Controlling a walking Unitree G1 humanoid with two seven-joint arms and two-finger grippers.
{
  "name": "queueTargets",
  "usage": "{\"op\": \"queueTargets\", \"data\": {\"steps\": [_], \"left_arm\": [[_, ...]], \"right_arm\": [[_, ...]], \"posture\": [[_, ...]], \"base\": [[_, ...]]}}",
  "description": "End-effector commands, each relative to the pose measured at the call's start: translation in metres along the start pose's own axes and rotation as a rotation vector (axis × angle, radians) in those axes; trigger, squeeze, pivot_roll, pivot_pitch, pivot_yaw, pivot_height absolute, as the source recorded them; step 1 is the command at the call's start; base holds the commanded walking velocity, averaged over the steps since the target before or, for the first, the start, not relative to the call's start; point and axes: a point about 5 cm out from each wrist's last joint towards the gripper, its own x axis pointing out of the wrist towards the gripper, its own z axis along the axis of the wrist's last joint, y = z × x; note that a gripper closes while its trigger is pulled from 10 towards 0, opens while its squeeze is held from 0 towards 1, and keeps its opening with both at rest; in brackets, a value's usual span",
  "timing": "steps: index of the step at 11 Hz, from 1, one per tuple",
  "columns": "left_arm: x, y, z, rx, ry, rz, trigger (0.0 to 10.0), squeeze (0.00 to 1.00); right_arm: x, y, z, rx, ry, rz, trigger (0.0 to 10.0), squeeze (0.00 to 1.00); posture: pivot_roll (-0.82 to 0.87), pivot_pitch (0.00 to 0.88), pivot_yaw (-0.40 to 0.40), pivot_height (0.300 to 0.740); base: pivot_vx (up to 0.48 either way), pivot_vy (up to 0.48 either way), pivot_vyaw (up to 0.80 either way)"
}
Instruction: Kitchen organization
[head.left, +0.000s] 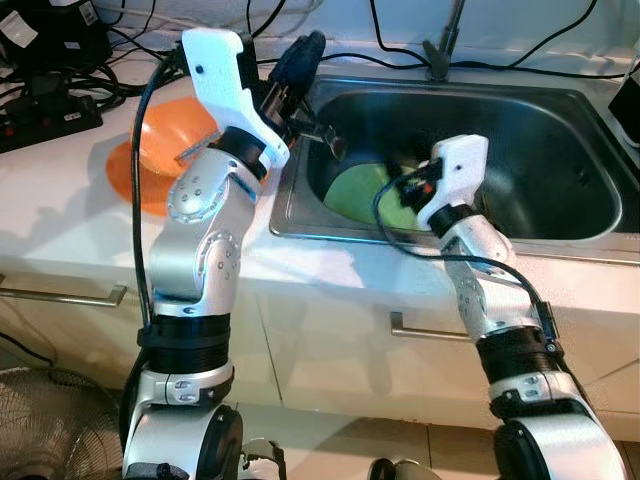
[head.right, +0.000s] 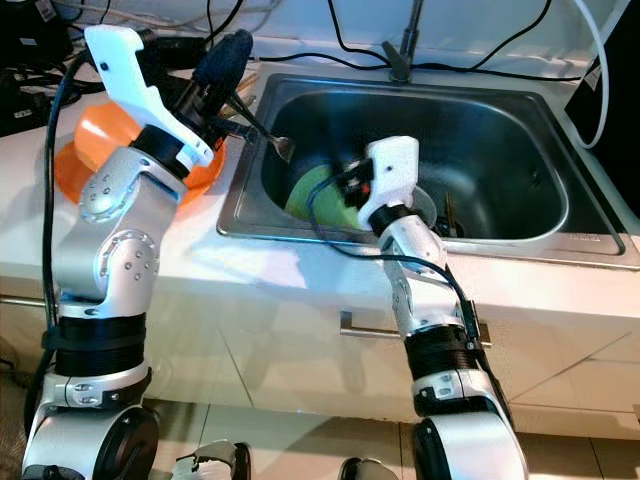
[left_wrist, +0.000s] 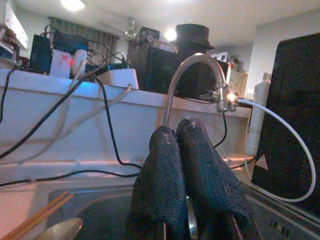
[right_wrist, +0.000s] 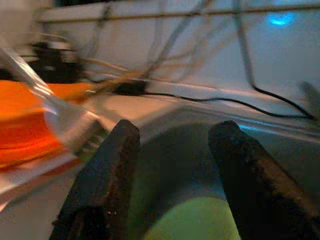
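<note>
The left gripper (head.left: 300, 62), fingers pressed together, grips a silver metal fork (head.right: 258, 132) over the rim of the stainless steel sink (head.left: 560, 232), its long axis slanting down, tines toward the basin. Inside lies a lime-green round plate (head.left: 358, 192). The right gripper (right_wrist: 175, 165) hangs open and empty over it. An orange plastic bowl (head.left: 165, 140) sits on the white counter (head.left: 60, 200).

Sink (head.left: 560, 215): centre to right of frame, set in counter (head.left: 60, 215). Plate (head.left: 365, 195) in sink, left part. Bowl (head.left: 160, 150) on counter, left of sink. Tap (head.left: 440, 50) behind sink, upper centre. Power strip (head.left: 45, 120) upper left.
</note>
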Motion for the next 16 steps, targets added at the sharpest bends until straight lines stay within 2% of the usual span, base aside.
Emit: {"op": "queueTargets", "data": {"steps": [1,3,4,5,12,16], "left_arm": [[0.002,-0.003,0.001,-0.005,-0.012,-0.016,10.0,0.0],[0.0,-0.001,-0.004,-0.011,0.005,-0.005,10.0,0.0],[0.0,-0.001,-0.008,-0.016,0.017,-0.01,10.0,0.0],[-0.001,-0.001,-0.01,-0.009,0.026,-0.013,10.0,0.0],[-0.002,-0.009,-0.024,-0.023,0.076,-0.057,10.0,0.0],[-0.005,-0.008,-0.029,-0.036,0.108,-0.072,10.0,0.0]], "right_arm": [[-0.002,0.002,0.002,0.005,-0.004,0.051,10.0,1.0],[-0.005,0.007,0.008,0.013,-0.026,0.119,10.0,1.0],[-0.005,0.009,0.01,0.017,-0.035,0.134,10.0,0.81],[-0.005,0.011,0.011,0.019,-0.038,0.138,10.0,0.0],[-0.006,0.047,0.008,0.089,-0.036,0.299,10.0,0.0],[-0.001,0.064,0.001,0.075,-0.014,0.299,10.0,0.0]], "posture": [[0.11,0.079,0.007,0.74],[0.1,0.08,0.011,0.74],[0.1,0.077,0.012,0.74],[0.09,0.068,0.016,0.74],[0.09,0.054,0.023,0.74],[0.1,0.067,0.023,0.74]], "base": [[0.0,0.0,0.0],[0.0,0.0,0.0],[0.0,0.0,0.0],[0.0,0.0,0.0],[0.0,0.0,0.0],[0.0,0.0,0.0]]}}
